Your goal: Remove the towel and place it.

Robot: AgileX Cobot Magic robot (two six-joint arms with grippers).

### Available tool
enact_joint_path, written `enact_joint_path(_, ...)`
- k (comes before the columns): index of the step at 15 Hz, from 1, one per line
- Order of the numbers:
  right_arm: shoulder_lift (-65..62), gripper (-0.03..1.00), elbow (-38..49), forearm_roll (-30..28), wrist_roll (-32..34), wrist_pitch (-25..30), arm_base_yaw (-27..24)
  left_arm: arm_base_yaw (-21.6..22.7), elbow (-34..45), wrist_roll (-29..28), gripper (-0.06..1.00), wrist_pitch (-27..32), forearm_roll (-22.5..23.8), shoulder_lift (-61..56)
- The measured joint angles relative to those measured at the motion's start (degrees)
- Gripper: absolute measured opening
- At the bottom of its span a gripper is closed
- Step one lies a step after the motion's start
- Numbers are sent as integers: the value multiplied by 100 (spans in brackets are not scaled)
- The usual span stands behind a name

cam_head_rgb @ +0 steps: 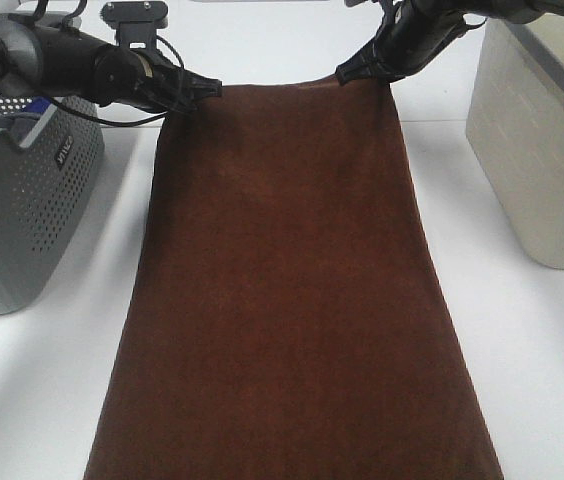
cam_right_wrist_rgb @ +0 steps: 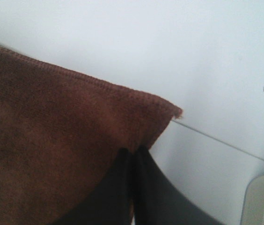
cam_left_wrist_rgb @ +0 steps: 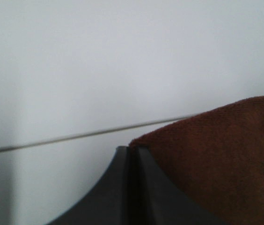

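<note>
The dark brown terry towel [cam_head_rgb: 287,300] occupies the middle of the white table [cam_head_rgb: 532,360], spread out flat along its length and running from the far side toward the near edge of the overhead view, where it passes out of frame. Its far edge is raised off the surface and suspended between the two arms, one at each far corner. The left gripper [cam_head_rgb: 202,92] is closed on the far left corner of the towel; in the left wrist view the two black fingers [cam_left_wrist_rgb: 143,187] stand pressed together with no gap, and the brown pile emerges directly beside them. The right gripper [cam_head_rgb: 354,72] is closed on the far right corner; in the right wrist view its fingers [cam_right_wrist_rgb: 118,187] are likewise pinched together, with the stitched hem [cam_right_wrist_rgb: 99,86] of the towel running just above them to the corner tip. The cloth between the two grip points sags slightly and widens as it descends to the table. A grey perforated basket [cam_head_rgb: 22,200] stands on the table at the left, just beside the towel's left edge but apart from it; blue material shows inside its rim. A pale beige bin [cam_head_rgb: 542,150] stands at the right, well apart from the towel.
</note>
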Motion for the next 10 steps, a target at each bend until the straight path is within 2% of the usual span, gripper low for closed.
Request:
enact_joint_path(3,126,0,0,-11,0,-533,-103,40,-132,189,1,-665,34,115)
enact_joint_path(7,470,0,0,-212,0,-1226,-126,138,-980,229,1,-756,57,699)
enact_joint_path(10,682,0,0,-258,69,-1713,-212,143,-1318,229,1,-934,57,1094)
